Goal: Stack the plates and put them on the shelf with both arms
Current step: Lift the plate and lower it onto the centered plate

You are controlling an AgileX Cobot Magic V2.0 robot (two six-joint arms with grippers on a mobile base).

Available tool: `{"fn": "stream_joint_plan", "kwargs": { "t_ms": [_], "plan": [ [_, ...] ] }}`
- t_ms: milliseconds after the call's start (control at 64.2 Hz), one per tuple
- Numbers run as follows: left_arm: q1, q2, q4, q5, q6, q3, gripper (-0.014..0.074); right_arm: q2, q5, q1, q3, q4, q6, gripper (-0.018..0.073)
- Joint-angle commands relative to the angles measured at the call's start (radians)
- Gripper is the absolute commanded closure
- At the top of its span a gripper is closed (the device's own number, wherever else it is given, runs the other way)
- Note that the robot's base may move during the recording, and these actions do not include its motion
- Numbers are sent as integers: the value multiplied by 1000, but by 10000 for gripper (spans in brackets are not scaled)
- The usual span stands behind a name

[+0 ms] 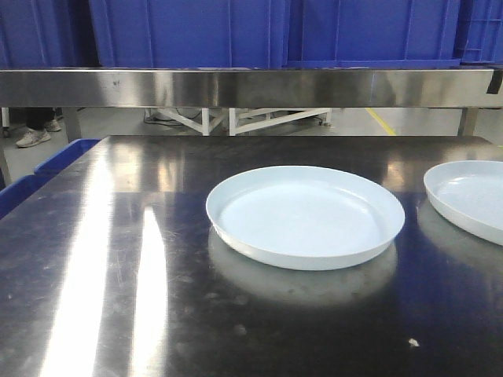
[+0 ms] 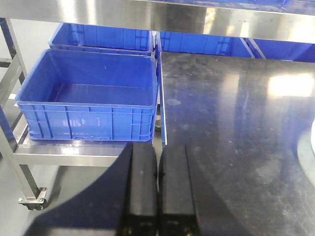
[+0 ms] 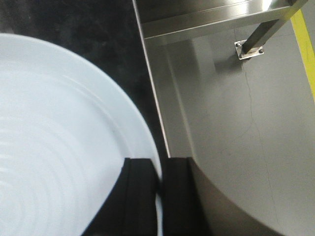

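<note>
- The table (image 1: pixel 118 259) is dark polished steel that shines strongly and shows fine scratches.
- A steel shelf (image 1: pixel 236 86) runs across the far side, and blue crates (image 1: pixel 189 31) stand on it.
- The middle plate (image 1: pixel 305 216) lies flat near the table centre. The right plate (image 1: pixel 470 196) lies apart from it, at the right edge.
- The left pincer (image 2: pixel 159 152) is closed, finger against finger, and it holds nothing. It is over the left edge of the table.
- Left of the table, an open blue crate (image 2: pixel 88 93) sits on a low steel trolley (image 2: pixel 74 150).
- The right pincer (image 3: pixel 160 169) is closed on the thin rim of the right plate.
- The grey floor (image 3: pixel 236 137) has a yellow line (image 3: pixel 305 44).
</note>
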Motion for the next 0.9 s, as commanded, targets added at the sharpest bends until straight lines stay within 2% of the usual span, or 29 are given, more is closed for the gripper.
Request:
{"fn": "stream_joint_plan", "kwargs": {
  "t_ms": [0, 312, 483, 623, 888],
  "plan": [
    [2, 2, 1, -80, -9, -30, 512, -45, -10, -5, -39, -18, -3, 531],
    [2, 2, 1, -80, -9, -30, 512, -219, 7, -3, -160, -18, -3, 540],
    [2, 2, 1, -80, -9, -30, 512, -283, 50, 40, -210, 21, -3, 540],
    [2, 2, 1, -80, -9, -30, 512, -285, 71, 140, -217, 52, -3, 540],
    [2, 2, 1, -80, -9, -30, 512, -254, 49, 415, -217, 53, -3, 540]
  ]
}}
